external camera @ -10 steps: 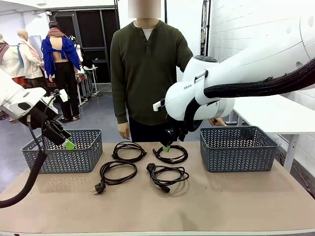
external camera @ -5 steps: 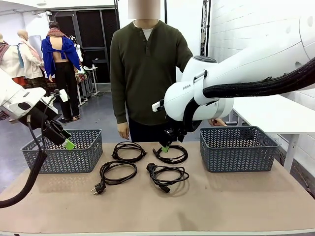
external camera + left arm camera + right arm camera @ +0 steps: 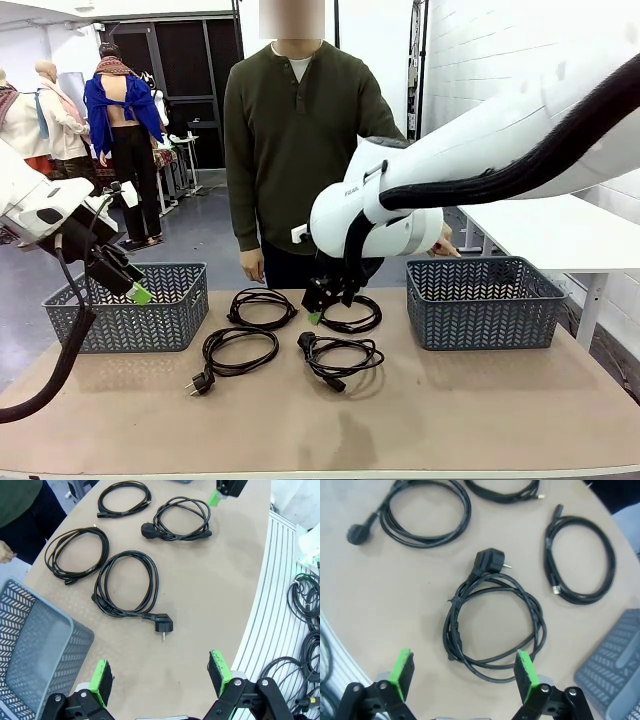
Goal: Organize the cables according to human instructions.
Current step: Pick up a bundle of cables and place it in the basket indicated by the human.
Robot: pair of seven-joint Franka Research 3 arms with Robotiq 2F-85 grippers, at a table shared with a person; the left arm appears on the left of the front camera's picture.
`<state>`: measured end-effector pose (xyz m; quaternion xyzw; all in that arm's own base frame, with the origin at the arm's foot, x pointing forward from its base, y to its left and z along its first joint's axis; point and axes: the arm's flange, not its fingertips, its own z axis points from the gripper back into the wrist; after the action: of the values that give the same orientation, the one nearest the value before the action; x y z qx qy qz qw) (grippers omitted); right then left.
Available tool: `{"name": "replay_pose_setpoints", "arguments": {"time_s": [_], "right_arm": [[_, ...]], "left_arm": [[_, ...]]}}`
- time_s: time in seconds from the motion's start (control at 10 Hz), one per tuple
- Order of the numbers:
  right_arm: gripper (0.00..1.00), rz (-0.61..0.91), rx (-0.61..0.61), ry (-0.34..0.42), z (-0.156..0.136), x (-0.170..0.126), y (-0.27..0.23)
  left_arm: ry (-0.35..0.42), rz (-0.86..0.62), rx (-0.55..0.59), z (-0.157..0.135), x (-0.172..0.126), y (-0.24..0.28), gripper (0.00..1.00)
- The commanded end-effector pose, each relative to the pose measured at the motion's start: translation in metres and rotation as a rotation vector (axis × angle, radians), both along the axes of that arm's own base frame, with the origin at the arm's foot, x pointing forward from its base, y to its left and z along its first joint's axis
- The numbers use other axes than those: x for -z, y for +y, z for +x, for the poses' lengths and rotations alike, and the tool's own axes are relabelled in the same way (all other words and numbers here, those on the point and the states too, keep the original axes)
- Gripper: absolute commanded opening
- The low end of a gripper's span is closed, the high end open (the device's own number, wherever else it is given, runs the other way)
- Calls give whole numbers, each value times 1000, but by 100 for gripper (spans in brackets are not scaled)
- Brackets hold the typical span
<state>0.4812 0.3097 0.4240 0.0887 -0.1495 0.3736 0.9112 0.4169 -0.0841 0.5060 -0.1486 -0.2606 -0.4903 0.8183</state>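
Here, near-left cable (image 3: 208, 350), plug (image 3: 200, 383) robotward.

Four cables (image 3: 240, 350), two baskets (image 3: 150, 325), one person (image 3: 295, 150).

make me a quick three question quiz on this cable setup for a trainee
1. How many coiled cables lie on the table?
2. The right end effector is: A) shut on a cable, B) open above a coiled cable, C) inside a basket.
3. True or false: the left end effector is shut.
Key: 1 four; 2 B; 3 false.
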Motion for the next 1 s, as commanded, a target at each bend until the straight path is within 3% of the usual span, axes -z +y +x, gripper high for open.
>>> {"name": "replay_pose_setpoints", "arguments": {"time_s": [0.0,0.4,0.9], "right_arm": [[100,-39,32,41,10,15,12],[100,-59,80,133,21,51,21],[100,-101,87,194,28,79,42]], "left_arm": [[-6,-17,17,2,1,3,100],[-6,-17,17,2,1,3,100],[-6,-17,17,2,1,3,100]]}}
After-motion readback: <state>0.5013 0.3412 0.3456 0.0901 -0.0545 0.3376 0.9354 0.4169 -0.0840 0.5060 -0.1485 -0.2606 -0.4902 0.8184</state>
